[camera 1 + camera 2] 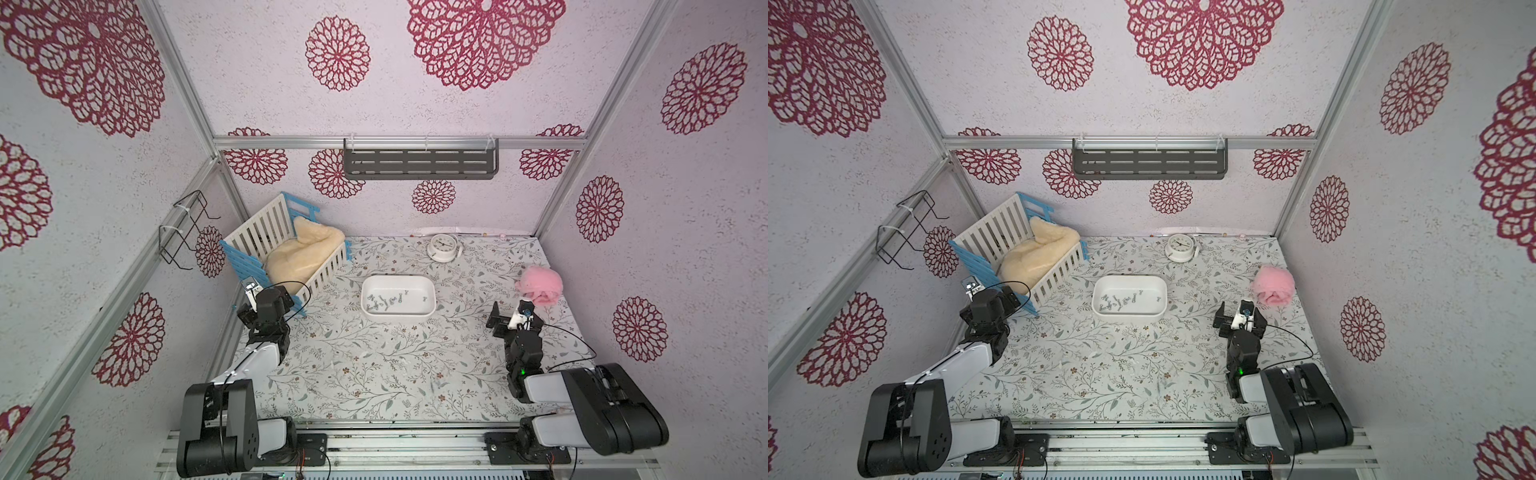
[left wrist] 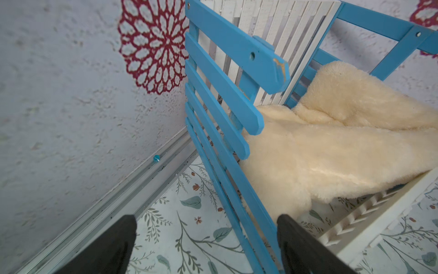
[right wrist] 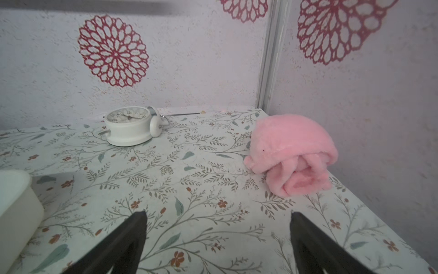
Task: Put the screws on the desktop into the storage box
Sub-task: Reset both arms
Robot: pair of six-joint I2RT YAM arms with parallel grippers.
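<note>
The white storage box (image 1: 399, 314) (image 1: 1129, 316) stands mid-desktop, and several small silver screws (image 1: 384, 301) (image 1: 1116, 302) lie on its floor, mostly toward its left half. A few pale specks (image 1: 363, 354) on the leafy desktop (image 1: 374, 374) are too small to identify. My left gripper (image 2: 206, 218) is open beside the blue-and-white crate, nothing between its fingers. My right gripper (image 3: 218, 213) is open too, low over bare desktop right of the box, whose corner (image 3: 16, 201) shows in the right wrist view. In a top view it (image 1: 513, 311) sits in front of the pink cloth.
The slatted crate (image 1: 249, 266) with cream fleece (image 2: 331, 147) fills the back left corner. A white alarm clock (image 1: 442, 247) (image 3: 129, 128) lies at the back. A rolled pink cloth (image 1: 540, 284) (image 3: 291, 154) sits by the right wall. A grey shelf (image 1: 419, 160) hangs on the back wall.
</note>
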